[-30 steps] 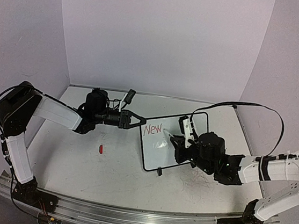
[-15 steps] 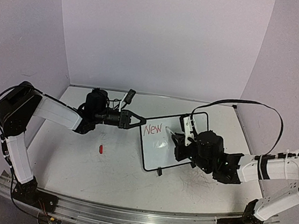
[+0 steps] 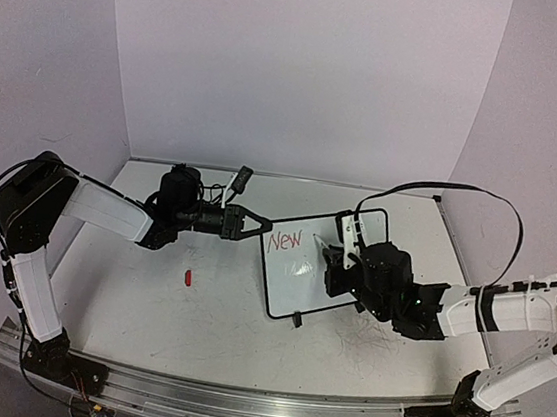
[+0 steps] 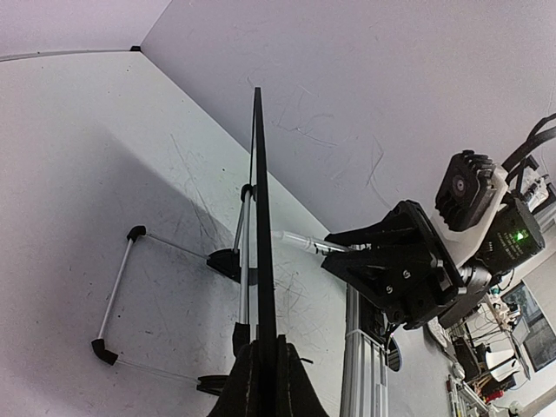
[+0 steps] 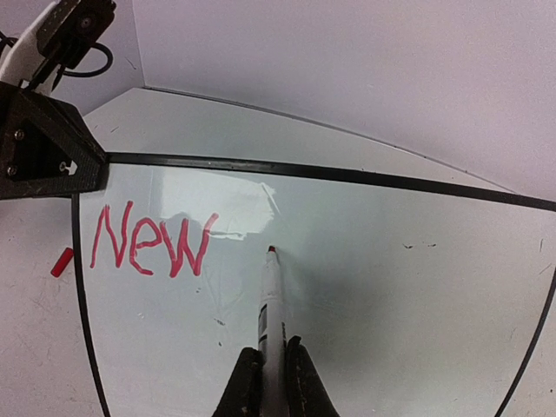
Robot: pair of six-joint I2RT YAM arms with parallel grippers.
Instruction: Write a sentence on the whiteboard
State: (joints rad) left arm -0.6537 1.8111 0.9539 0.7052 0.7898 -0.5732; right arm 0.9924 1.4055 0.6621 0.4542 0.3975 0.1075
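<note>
Beside the red word (image 5: 152, 243), the right gripper (image 5: 274, 360), clamped on the marker (image 5: 271, 300), should press lightly while the left gripper (image 4: 263, 352) pinches the whiteboard (image 5: 391, 261).

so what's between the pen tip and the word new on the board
Nothing written: in the right wrist view only bare whiteboard separates the pen tip from the word New.

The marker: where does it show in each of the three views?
Top external: right of centre, marker over the whiteboard, just right of the red "New".
Left wrist: marker mid-frame, sticking out leftward from the right arm's fingers toward the edge-on board.
Right wrist: marker bottom centre, pointing up from the fingers, red tip toward the board.
Shared landmark: the whiteboard's black frame.
</note>
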